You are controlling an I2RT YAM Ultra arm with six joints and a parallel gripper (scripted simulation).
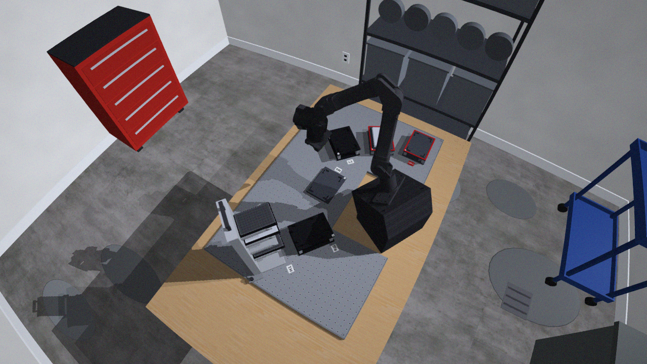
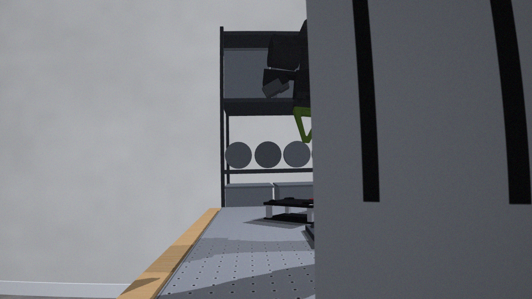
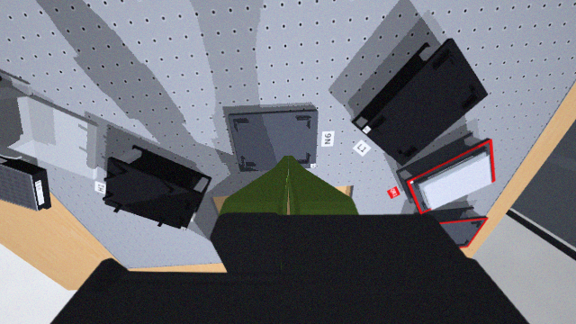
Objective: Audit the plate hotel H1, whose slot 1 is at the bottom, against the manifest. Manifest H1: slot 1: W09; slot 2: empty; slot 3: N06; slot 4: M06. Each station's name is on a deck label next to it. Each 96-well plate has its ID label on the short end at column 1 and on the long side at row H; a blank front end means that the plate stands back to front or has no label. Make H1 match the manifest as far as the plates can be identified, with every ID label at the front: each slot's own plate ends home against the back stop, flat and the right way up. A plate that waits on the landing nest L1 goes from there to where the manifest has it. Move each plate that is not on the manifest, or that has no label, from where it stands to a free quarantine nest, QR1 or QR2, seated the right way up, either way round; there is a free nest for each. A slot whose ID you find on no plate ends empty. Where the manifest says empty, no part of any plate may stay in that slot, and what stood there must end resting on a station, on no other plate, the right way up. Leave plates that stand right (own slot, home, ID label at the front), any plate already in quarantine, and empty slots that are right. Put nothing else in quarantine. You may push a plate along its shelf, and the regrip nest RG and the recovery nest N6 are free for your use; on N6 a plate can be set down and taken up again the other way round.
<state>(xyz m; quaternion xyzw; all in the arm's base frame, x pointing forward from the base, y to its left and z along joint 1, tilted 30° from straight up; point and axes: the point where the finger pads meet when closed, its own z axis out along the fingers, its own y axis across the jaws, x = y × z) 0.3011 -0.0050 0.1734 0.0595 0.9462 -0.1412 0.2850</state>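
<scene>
The plate hotel H1 [image 1: 253, 233] stands at the near left of the deck. A dark well plate [image 1: 255, 218] lies in its top slot; in the wrist view its end [image 3: 27, 189] shows a white label too small to read. The lower shelves [image 1: 267, 244] look light, and I cannot tell what they hold. The black landing nest L1 is empty, also in the wrist view [image 3: 420, 101]. My gripper [image 3: 288, 162] [image 1: 318, 145] is shut and empty, high above the deck beside L1, with its green fingers pointing towards nest N6 [image 3: 272, 140].
N6 [image 1: 325, 184] is a grey empty nest. A red-framed quarantine nest [image 1: 379, 138] holds a white plate; the other red-framed nest [image 1: 418, 145] looks dark. A black nest [image 1: 311, 233] stands beside the hotel. The arm's base [image 1: 391, 212] is at the right. The hotel wall [image 2: 420, 148] blocks the exterior view.
</scene>
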